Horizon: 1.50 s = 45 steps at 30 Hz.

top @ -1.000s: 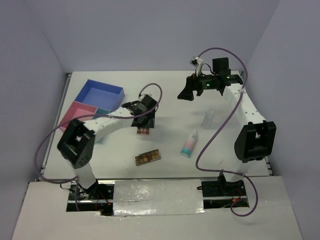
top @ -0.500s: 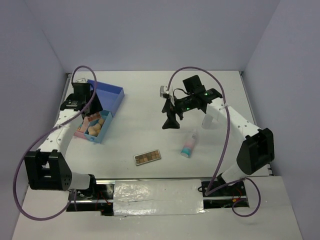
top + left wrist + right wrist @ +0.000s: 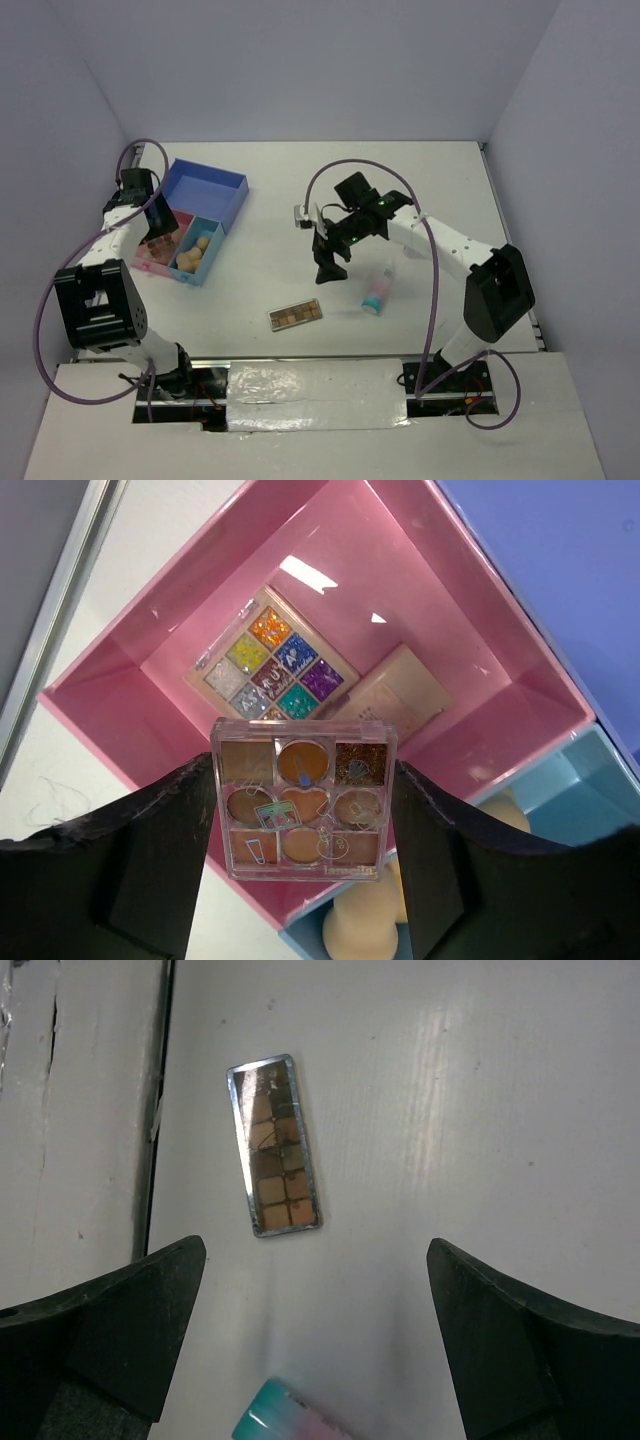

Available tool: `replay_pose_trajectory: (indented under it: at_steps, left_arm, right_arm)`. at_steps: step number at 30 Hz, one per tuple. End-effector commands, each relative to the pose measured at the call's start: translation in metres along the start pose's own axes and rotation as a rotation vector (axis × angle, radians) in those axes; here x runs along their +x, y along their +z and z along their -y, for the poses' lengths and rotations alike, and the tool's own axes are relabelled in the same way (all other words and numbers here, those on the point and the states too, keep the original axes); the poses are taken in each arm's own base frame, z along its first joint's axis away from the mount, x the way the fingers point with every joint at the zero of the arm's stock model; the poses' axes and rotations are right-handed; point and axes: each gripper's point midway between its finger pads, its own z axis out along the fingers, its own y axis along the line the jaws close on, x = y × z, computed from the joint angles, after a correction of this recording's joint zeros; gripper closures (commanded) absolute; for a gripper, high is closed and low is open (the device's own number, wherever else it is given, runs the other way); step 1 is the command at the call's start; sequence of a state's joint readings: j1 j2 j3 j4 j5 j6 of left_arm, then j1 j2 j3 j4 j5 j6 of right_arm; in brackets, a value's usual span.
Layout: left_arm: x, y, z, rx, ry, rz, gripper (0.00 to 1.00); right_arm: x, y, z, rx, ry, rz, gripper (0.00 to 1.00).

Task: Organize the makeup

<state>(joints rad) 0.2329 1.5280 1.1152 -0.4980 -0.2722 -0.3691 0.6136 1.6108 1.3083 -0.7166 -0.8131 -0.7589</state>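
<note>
Plastic square palette (image 3: 304,810) was pinched at side edges by left gripper (image 3: 303,778) above pink compartment (image 3: 480,670); judged light, stiff, slick, brittle. Over long palette (image 3: 274,1146) on table (image 3: 500,1110), right gripper (image 3: 315,1325) was spread; long edges favoured.

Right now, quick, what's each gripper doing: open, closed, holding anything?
Left gripper: shut on the square eyeshadow palette, over the pink compartment.
Right gripper: open, holding nothing.

A white table (image 3: 300,190) bears a three-part tray (image 3: 205,188) at its ten o'clock. The blue compartment (image 3: 228,195) lies farthest, the pink compartment (image 3: 480,600) at its eight o'clock, and the teal compartment (image 3: 213,255) at its six. Silver tape (image 3: 320,383) lines the table's six o'clock edge.
</note>
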Motion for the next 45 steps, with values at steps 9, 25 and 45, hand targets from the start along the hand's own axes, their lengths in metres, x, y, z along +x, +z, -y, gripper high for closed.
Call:
replay_pose_trajectory:
  at_steps: [9, 25, 45]
  left_arm:
    - [-0.043, -0.013, -0.003, 0.001, -0.008, 0.078, 0.13]
    - [-0.023, -0.08, 0.029, 0.319, -0.018, 0.155, 0.45]
    - [0.021, -0.187, 0.03, 0.584, -0.172, 0.32, 0.38]
  right_arm:
    - [0.004, 0.04, -0.02, -0.058, -0.115, -0.068, 0.0]
    - [0.018, 0.094, -0.072, -0.183, -0.315, -0.143, 0.0]
    - [0.061, 0.158, -0.048, 0.072, -0.252, -0.366, 0.15]
